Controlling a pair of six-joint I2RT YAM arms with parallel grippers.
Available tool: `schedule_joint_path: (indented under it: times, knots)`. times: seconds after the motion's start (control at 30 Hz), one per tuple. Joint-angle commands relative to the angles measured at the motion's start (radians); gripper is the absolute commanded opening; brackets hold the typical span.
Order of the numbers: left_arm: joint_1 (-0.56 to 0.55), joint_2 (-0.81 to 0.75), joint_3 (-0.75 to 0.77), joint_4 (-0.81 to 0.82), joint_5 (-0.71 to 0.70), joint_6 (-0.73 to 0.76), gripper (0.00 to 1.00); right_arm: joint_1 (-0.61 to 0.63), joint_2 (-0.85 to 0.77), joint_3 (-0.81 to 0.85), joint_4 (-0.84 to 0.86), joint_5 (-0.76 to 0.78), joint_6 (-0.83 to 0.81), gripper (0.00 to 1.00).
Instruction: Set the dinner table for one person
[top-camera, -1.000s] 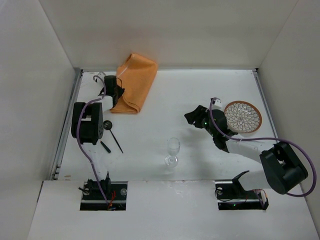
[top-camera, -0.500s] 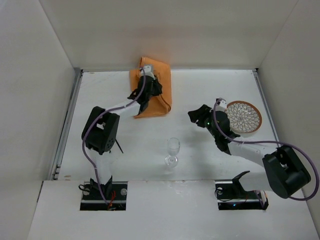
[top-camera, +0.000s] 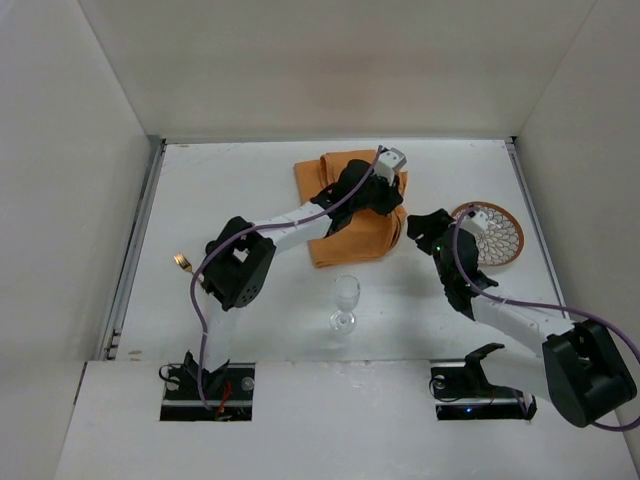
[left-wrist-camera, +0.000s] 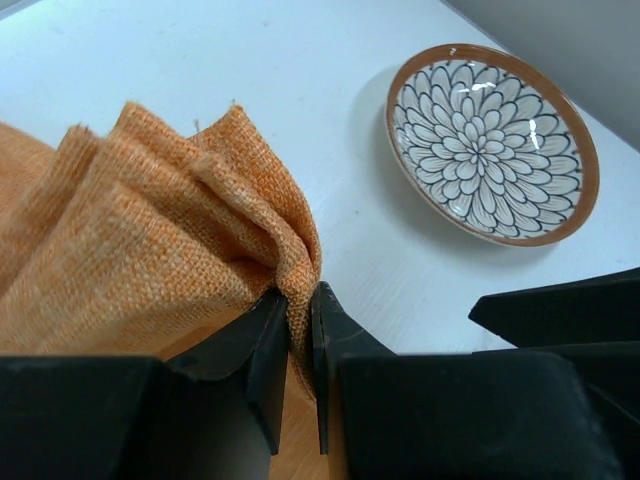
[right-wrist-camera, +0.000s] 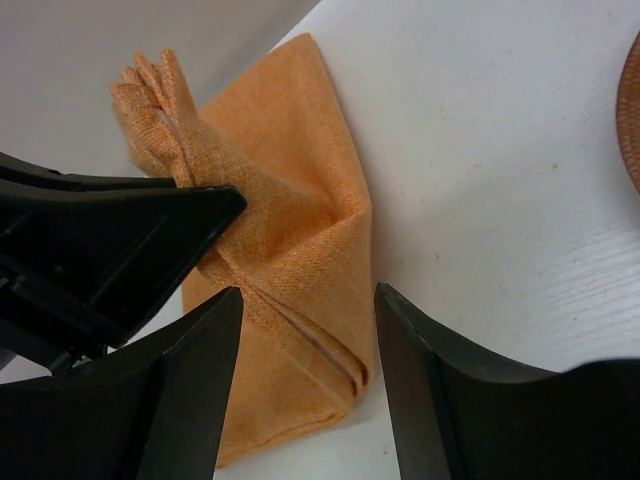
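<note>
The left gripper (left-wrist-camera: 300, 300), clenched on a bunched corner of the orange cloth (left-wrist-camera: 130, 240) toward one o'clock on the dinner table (top-camera: 250, 180), may lose that thin pinch or sweep the cloth against the plate (left-wrist-camera: 490, 140) at three o'clock, beside the spread-jawed right gripper (right-wrist-camera: 308, 292).

— Can you read any writing, label or number in these views?
— None. The dinner table (top-camera: 230, 180) is blank white, the orange cloth (left-wrist-camera: 150, 250) plain, the plate (left-wrist-camera: 492, 140) only petal-patterned.
</note>
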Motion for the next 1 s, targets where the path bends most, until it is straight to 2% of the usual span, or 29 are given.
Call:
schedule_joint_path:
  times: [0.0, 0.1, 0.2, 0.27, 0.33, 0.43, 0.53, 0.6, 0.67, 0.73, 0.8, 0.97]
  knots:
    - [0.009, 0.014, 0.109, -0.008, 0.136, 0.031, 0.11, -0.01, -0.016, -0.008, -0.006, 0.067, 0.021, 0.61]
    - [0.003, 0.054, 0.179, -0.071, 0.184, 0.034, 0.2, -0.02, -0.014, -0.002, -0.026, 0.071, 0.015, 0.61]
    - [0.015, 0.025, 0.15, -0.066, 0.09, 0.029, 0.47, -0.016, -0.021, 0.003, -0.023, 0.058, 0.0, 0.66]
    - [0.036, -0.029, 0.082, -0.013, 0.032, 0.009, 0.6, -0.013, -0.04, 0.003, -0.018, 0.065, -0.031, 0.68]
    - [0.067, -0.105, 0.008, 0.016, -0.038, -0.029, 0.68, -0.007, -0.05, 0.004, -0.017, 0.085, -0.048, 0.69]
    - [0.13, -0.23, -0.122, 0.053, -0.131, -0.118, 0.7, 0.003, -0.042, 0.017, -0.021, 0.079, -0.069, 0.69]
    - [0.216, -0.325, -0.271, 0.064, -0.247, -0.271, 0.69, 0.013, -0.019, 0.03, -0.015, 0.078, -0.089, 0.68]
    - [0.274, -0.363, -0.366, 0.058, -0.31, -0.365, 0.68, 0.023, -0.011, 0.043, -0.015, 0.067, -0.112, 0.65]
    - [0.326, -0.38, -0.454, 0.069, -0.341, -0.449, 0.67, 0.042, 0.004, 0.059, -0.015, 0.064, -0.149, 0.55]
    - [0.371, -0.365, -0.5, 0.06, -0.344, -0.514, 0.65, 0.057, 0.041, 0.09, -0.026, 0.055, -0.186, 0.52]
    - [0.4, -0.333, -0.526, 0.06, -0.333, -0.572, 0.64, 0.083, 0.079, 0.122, -0.04, 0.033, -0.23, 0.54]
    - [0.409, -0.252, -0.522, 0.055, -0.263, -0.603, 0.62, 0.143, 0.165, 0.223, -0.133, -0.049, -0.315, 0.74]
